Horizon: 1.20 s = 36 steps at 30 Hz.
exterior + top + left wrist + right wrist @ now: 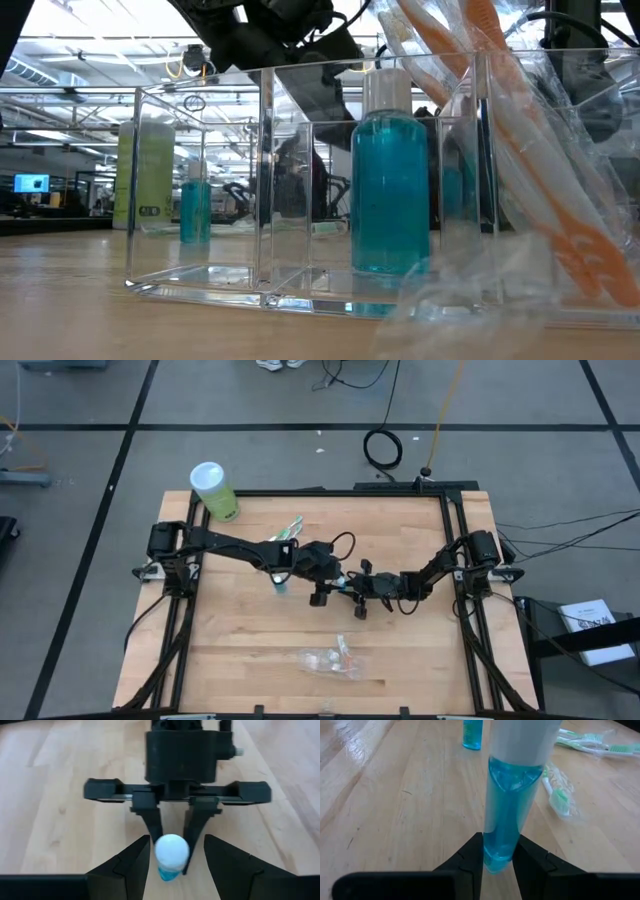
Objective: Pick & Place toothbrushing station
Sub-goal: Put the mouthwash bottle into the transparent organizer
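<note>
While both arms meet mid-table, right gripper (497, 857) clamped on blue tube (512, 805) — left gripper (174, 857) spread around its cap.

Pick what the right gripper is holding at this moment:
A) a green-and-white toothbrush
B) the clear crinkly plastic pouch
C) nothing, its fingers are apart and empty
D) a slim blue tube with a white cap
D: in the right wrist view the right gripper is closed on the lower end of the slim blue white-capped tube, while green-and-white toothbrushes lie on the wooden table.
</note>
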Tool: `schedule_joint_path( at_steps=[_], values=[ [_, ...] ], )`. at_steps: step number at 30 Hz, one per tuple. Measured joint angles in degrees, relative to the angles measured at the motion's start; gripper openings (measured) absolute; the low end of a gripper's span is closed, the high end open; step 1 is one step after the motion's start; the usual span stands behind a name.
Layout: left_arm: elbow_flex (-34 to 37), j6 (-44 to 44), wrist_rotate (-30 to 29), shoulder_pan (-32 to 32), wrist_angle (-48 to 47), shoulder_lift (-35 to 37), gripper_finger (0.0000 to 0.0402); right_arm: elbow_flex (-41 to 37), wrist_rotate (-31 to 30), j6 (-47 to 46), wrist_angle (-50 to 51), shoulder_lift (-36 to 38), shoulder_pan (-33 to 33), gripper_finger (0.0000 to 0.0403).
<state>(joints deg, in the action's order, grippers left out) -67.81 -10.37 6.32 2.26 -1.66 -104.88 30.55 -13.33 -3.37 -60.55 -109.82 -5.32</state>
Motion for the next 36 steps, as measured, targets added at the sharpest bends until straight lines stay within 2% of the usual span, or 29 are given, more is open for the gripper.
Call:
schedule_joint_path(
  at_steps=[23,26,32,36],
  values=[
    [0.02,0.61,0.23,0.02,0.34,-0.92,0.0193,-0.02,-0.02,0.00,-0.02,0.00,0.00,0.0076],
    [0.02,0.59,0.21,0.02,0.00,-0.92,0.0174,-0.02,0.00,0.00,-0.04,0.00,0.00,0.0076],
    [0.02,0.55,1.01,0.14,0.98,-0.92,0.0101,-0.02,0.05,0.10,-0.14,0.00,-0.04,0.0077],
    [0.02,0.41,1.82,0.39,1.14,-0.92,0.0094,-0.04,0.07,0.06,-0.17,0.00,-0.05,0.0077]
  ],
)
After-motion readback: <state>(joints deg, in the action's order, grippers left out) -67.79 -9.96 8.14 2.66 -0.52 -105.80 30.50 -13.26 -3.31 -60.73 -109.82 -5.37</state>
